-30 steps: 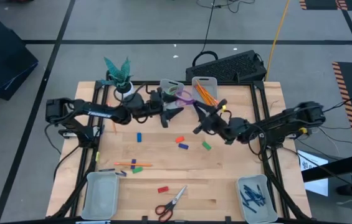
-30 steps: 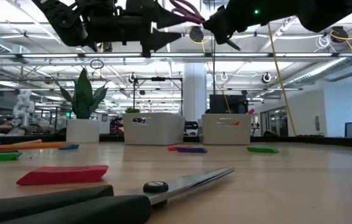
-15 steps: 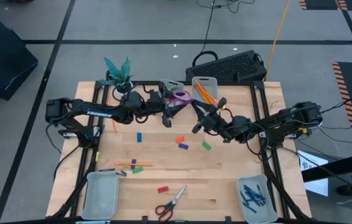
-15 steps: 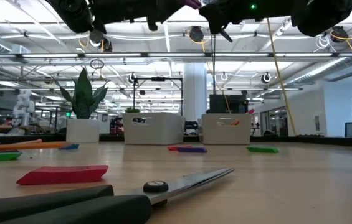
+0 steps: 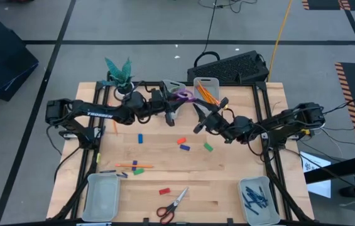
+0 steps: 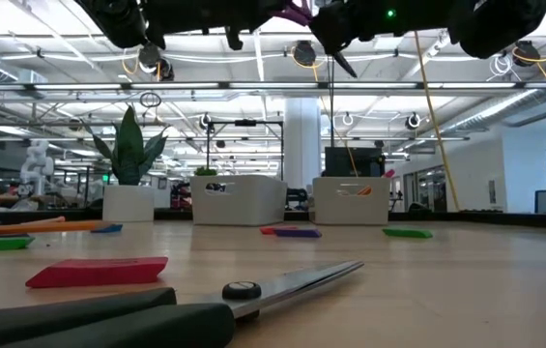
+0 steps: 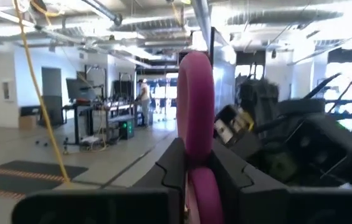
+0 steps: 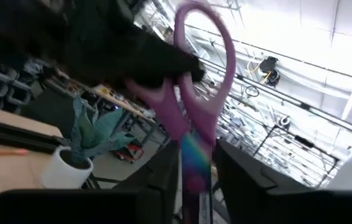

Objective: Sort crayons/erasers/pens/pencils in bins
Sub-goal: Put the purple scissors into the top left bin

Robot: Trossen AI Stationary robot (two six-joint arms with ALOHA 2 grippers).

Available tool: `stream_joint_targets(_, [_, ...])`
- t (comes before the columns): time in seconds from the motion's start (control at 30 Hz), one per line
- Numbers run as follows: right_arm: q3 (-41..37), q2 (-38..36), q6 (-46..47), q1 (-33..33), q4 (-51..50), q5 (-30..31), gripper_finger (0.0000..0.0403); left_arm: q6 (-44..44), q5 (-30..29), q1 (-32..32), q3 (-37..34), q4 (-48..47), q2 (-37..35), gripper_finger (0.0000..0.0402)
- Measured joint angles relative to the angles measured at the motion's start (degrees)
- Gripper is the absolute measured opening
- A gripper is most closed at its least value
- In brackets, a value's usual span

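**Purple Scissors Held Between Both Arms Above the Far Bins**

While the sorting items lie scattered on the counter [image 5: 227, 169], both arms are busy with a pair of purple-handled scissors [image 5: 183, 96] raised in the air just in front of the pencil bin [image 5: 207, 88], which holds orange pencils [image 5: 207, 95]. The left gripper [image 5: 174, 105] has its jaws pinched on a purple handle loop, as its wrist view shows plainly. The right gripper [image 5: 200, 122] is opening its jaws to let go of the scissors from the blade side, below the handle loops. So the scissors are bridged between the two arms, beside the pencil bin and the neighbouring far bin [image 5: 172, 86].

This looks like a handover or a clearing step, not sorting proper, since scissors belong to none of the four kinds. The next move likely calls for the right gripper to finish letting go while the left carries the scissors off; releasing out of turn could drop them.

Work remains: well in front of the pencil bin lie erasers, a red one [image 5: 181, 141], a blue one [image 5: 185, 147] and a green one [image 5: 208, 147]. Farther towards the near edge lie a loose pencil [image 5: 130, 165] and a second pair of scissors [image 5: 173, 204]. The pens [image 5: 254, 196] sit in the near right bin [image 5: 257, 201], and the near left bin [image 5: 102, 194] looks empty.
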Motion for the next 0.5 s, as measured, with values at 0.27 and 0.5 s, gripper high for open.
stream_joint_targets(0.27, [0.0,-0.1,5.8,5.1,-2.7,15.6,0.0208,1.3,-7.2,3.0,15.4,-39.1,-4.3,0.0038])
stream_joint_targets(0.5, [0.0,0.0,16.8,8.1,-14.2,23.7,0.0243,-6.5,-10.2,13.0,46.5,-89.2,5.5,0.0038])
